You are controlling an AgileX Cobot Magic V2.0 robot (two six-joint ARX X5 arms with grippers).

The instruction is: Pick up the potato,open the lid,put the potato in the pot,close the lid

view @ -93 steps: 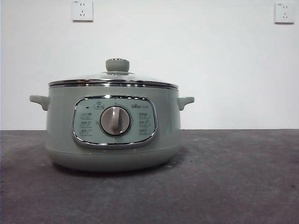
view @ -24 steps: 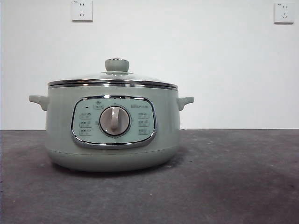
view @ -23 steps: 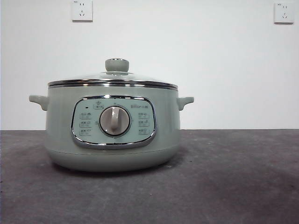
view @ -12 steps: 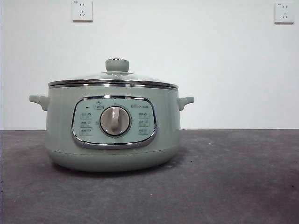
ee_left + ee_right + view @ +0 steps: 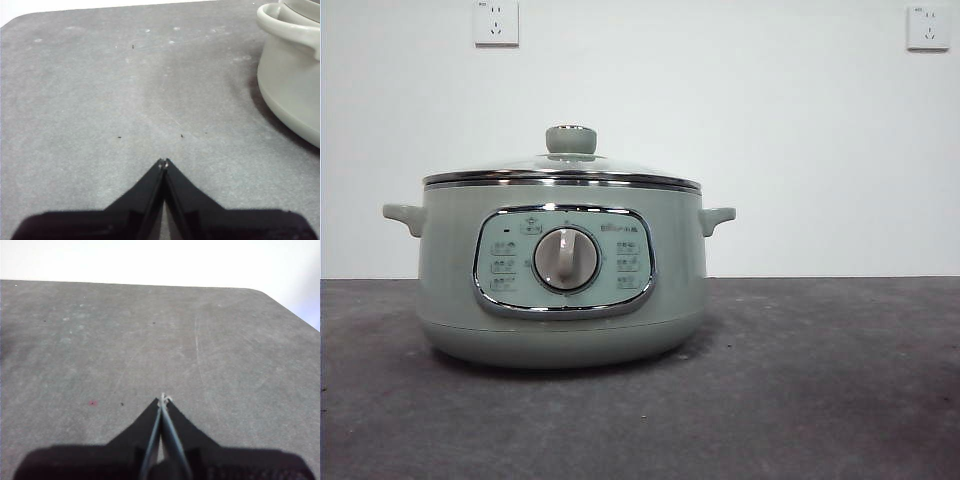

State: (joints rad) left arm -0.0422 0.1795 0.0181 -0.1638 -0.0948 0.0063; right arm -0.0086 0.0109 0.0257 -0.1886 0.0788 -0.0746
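Item one: your large round pale sage-green electric cooker pot (image 5: 560,285) stands on the dark grey table (image 5: 820,390), left of the middle in the front view, its chrome-framed control panel (image 5: 565,262) and central silver dial (image 5: 566,259) facing the camera. Two small side handles stick out, one at each side.

Item two: the round shallow-domed clear glass lid (image 5: 560,170) with chrome rim sits closed on the pot; its pale green knob (image 5: 571,139) with a silver top stands upright at the centre.

Item three: the small brown potato. You see it in none of the three views, so its place cannot be told.

Item four: your left gripper (image 5: 163,163). Its two black jaws meet at their tips with nothing between them. It hangs above bare table, with the pot (image 5: 292,75) and one of its side handles near, off to one side.

Item five: your right gripper (image 5: 163,399). Its black jaws are likewise pressed together at the tips and grip nothing. Beneath it lies bare grey table, with a table corner showing ahead.

Item six: a white wall (image 5: 770,150) behind the table carries two white wall sockets, one high on the left (image 5: 496,22) and one high on the right (image 5: 929,27). Neither arm shows in the front view.
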